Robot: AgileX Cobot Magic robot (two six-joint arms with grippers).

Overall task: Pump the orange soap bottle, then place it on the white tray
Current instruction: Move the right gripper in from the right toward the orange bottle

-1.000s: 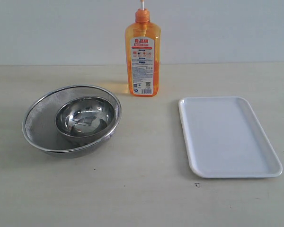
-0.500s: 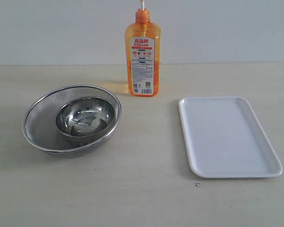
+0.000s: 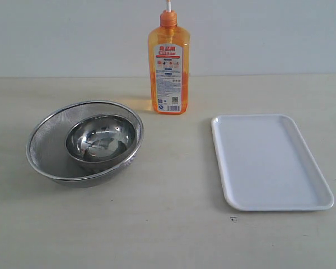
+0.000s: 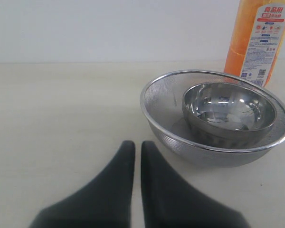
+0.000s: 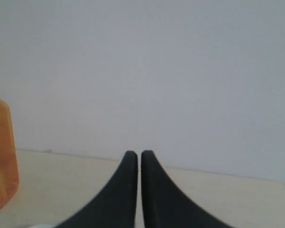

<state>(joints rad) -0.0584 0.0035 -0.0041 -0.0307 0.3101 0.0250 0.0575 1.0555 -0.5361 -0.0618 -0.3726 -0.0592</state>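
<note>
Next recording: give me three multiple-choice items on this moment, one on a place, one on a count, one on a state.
1. The steel bowl sits: A) on a cutting board; B) inside the mesh strainer; C) upside down on a shelf.
2. Things lying on the white tray: A) none; B) one; C) two.
3. The orange soap bottle is: A) lying on its side; B) tipped against the wall; C) upright, untouched.
Key: B, the strainer's rim rings the bowl; A, the tray's surface is bare; C, it stands on its base with nothing touching it.

Label [image 4: 265,42] on the orange soap bottle [image 4: 235,47] reads 食品用.
</note>
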